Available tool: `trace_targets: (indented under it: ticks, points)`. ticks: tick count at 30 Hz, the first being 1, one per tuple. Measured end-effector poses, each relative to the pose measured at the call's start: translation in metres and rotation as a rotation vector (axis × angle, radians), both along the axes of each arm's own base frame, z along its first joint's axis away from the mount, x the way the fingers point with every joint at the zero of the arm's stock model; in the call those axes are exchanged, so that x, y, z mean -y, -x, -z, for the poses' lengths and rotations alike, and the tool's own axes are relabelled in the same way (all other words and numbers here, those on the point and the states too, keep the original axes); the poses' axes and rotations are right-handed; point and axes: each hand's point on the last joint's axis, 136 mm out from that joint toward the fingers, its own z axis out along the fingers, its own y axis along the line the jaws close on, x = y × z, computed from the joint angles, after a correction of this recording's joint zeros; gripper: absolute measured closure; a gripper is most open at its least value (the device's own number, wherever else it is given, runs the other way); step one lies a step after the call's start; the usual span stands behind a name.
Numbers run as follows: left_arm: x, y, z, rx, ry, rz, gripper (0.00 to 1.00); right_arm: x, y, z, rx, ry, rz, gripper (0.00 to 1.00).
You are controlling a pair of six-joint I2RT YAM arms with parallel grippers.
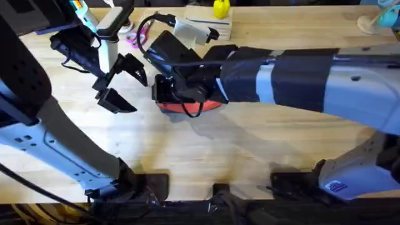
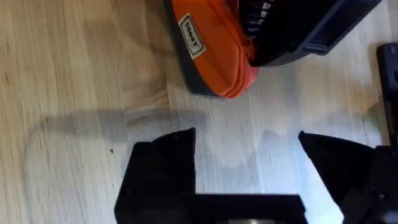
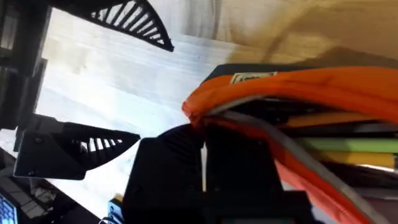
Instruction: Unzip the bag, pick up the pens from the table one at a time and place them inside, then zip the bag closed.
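My right claw [image 3: 202,163] sitting clenched at bag [image 3: 298,93] end, apparently pinching zipper pull, though pull itself hidden. Bag mouth gaping beyond fingers, long axis running away toward 3 o'clock in wrist view; green pen [image 3: 348,144] and other pens lying inside along it. Judging zip-closing pull needing travel along that axis.

Overhead: bag [image 1: 187,107] lying under right claw, mid-table. Left claw [image 1: 119,84] hovering released at bag's 9 o'clock, near, not touching; holding nothing.
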Motion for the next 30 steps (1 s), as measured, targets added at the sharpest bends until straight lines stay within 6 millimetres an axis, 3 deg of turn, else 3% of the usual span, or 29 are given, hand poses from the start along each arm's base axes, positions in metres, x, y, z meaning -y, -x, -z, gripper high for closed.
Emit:
trace_targets:
  ticks: [10, 13, 18, 21, 30]
  points:
    - [0.001, 0.002, -0.001, -0.011, 0.005, -0.001, 0.007, -0.001, 0.002, -0.005, 0.015, -0.005, -0.067, 0.968]
    - [0.002, 0.002, -0.002, -0.01, 0.01, -0.003, 0.008, 0.0, 0.004, -0.02, 0.042, -0.018, -0.11, 0.968]
    - [0.008, -0.001, -0.006, -0.005, 0.048, -0.023, 0.007, 0.004, 0.008, -0.062, 0.138, -0.053, -0.185, 0.968]
    - [0.015, 0.002, -0.013, -0.028, 0.093, -0.045, 0.008, 0.009, 0.01, -0.074, 0.172, -0.052, -0.213, 0.968]
    - [0.029, 0.004, -0.029, -0.065, 0.19, -0.097, 0.007, 0.019, -0.002, -0.073, 0.183, -0.041, -0.212, 0.968]
